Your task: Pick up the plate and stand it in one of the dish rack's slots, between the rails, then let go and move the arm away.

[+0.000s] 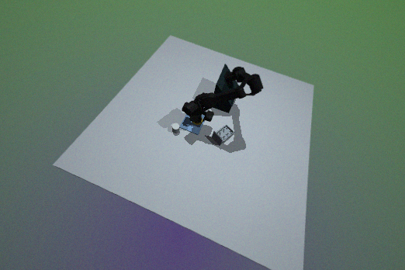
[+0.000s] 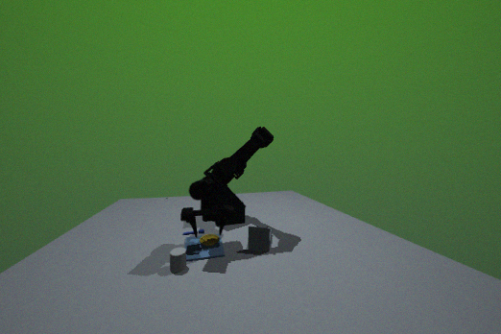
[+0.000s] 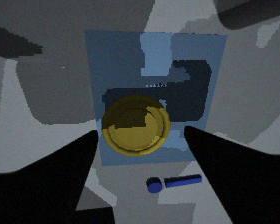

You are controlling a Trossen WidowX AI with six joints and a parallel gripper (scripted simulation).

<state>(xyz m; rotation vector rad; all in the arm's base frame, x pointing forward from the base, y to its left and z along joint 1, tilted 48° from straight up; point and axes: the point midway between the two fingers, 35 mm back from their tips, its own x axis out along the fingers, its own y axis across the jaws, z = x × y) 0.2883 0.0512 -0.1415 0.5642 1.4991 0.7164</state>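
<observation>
The yellow round plate lies flat on a blue square mat. My gripper is open and empty, pointing down low over the plate. In the wrist view its fingertips stand on either side of the plate, the left one close to the rim, the right one with a wider gap. Whether the fingertips touch the mat I cannot tell. The grey dish rack stands to the right of the mat, with small pegs inside.
A pale upright cylinder stands beside the mat's front left corner. A blue bar and a small blue round piece lie just beyond the mat. A tall dark panel stands behind the arm.
</observation>
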